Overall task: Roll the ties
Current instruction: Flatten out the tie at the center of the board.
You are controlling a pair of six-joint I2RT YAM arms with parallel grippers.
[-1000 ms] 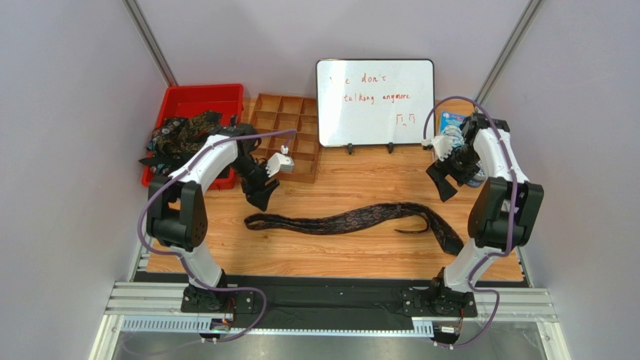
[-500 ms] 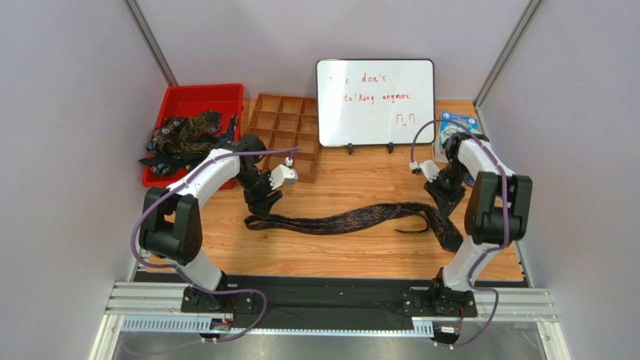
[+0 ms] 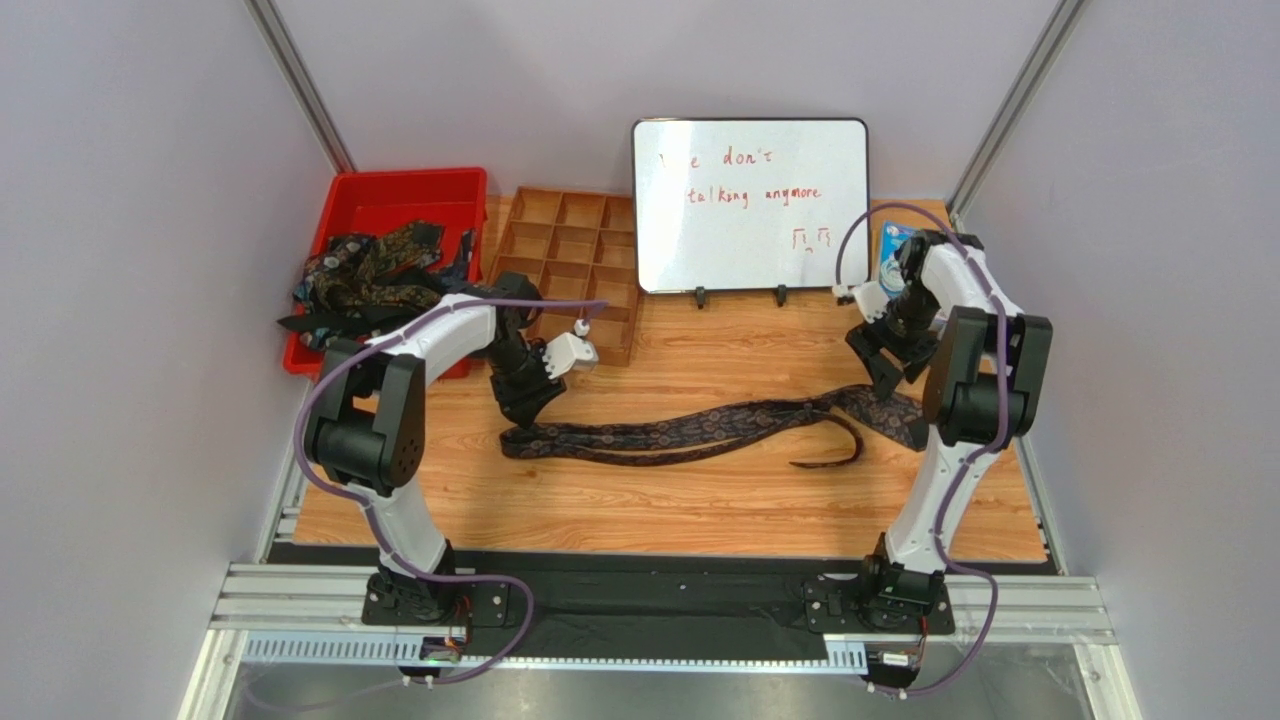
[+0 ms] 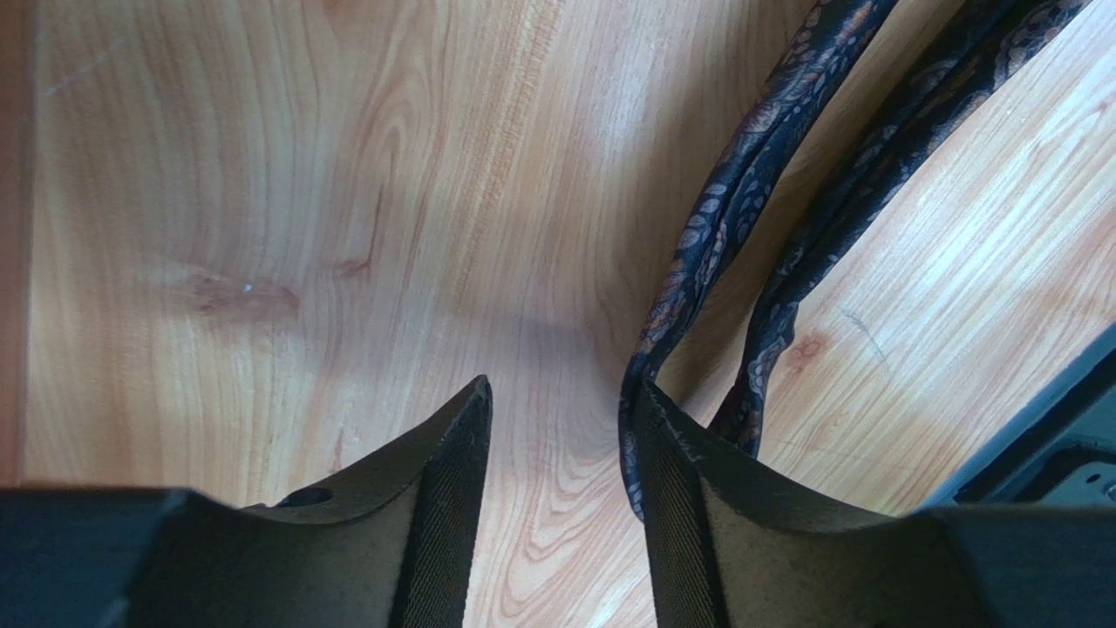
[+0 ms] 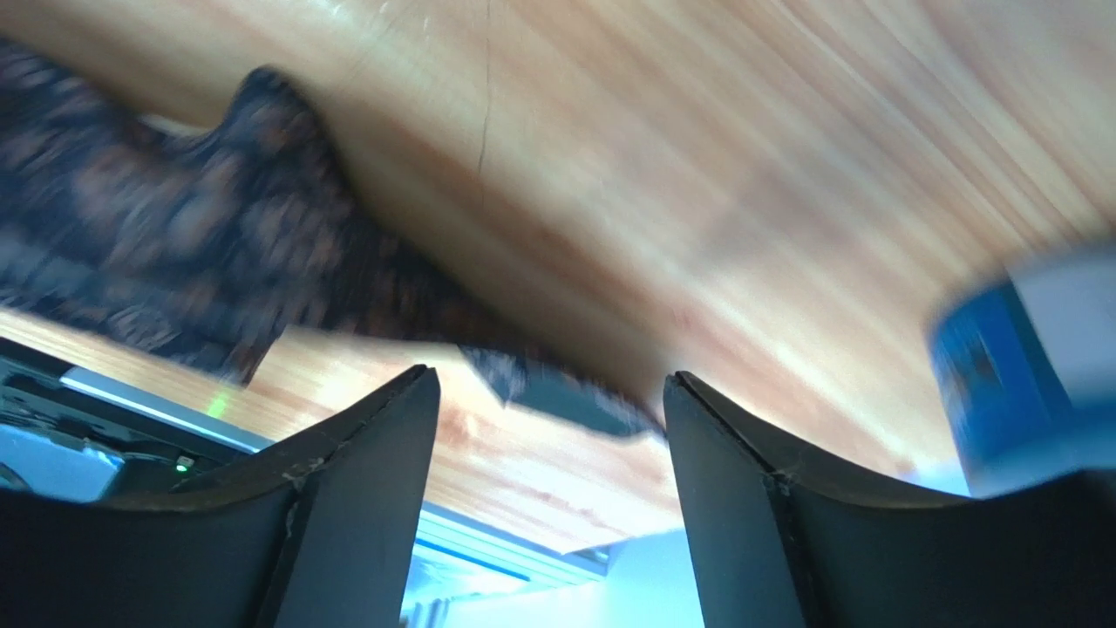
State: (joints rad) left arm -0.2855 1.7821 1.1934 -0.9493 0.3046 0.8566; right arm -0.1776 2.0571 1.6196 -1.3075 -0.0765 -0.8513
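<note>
Nothing is showing as rolled yet. One tie [image 3: 691, 432] is lying unrolled in a long wavy band across the middle of the table [image 3: 676, 518]. Its left end is doubled over, its wide end is reaching toward the right edge, and a thin strip is curling out on the near side. The left gripper [image 4: 561, 393] is hanging low over the doubled end with its jaws parted. Bare wood is showing in the gap, and the fold of the tie is lying right against one finger [image 4: 681, 523] rather than across the gap, so it is gripping nothing. The right gripper [image 5: 550, 380] is hovering by the wide end, also parted and holding nothing that can be made out. Its view is blurring, and whether it is touching the cloth is not clear. The other ties [image 3: 368, 273] are sitting in a tangled heap in the red bin [image 3: 406, 180] at the far left, spilling over its left rim, none of them rolled. Judging from this, the job is barely starting. The laid-out tie is needing one end pinched and wound up along its whole length, and the heap is waiting after it.
</note>
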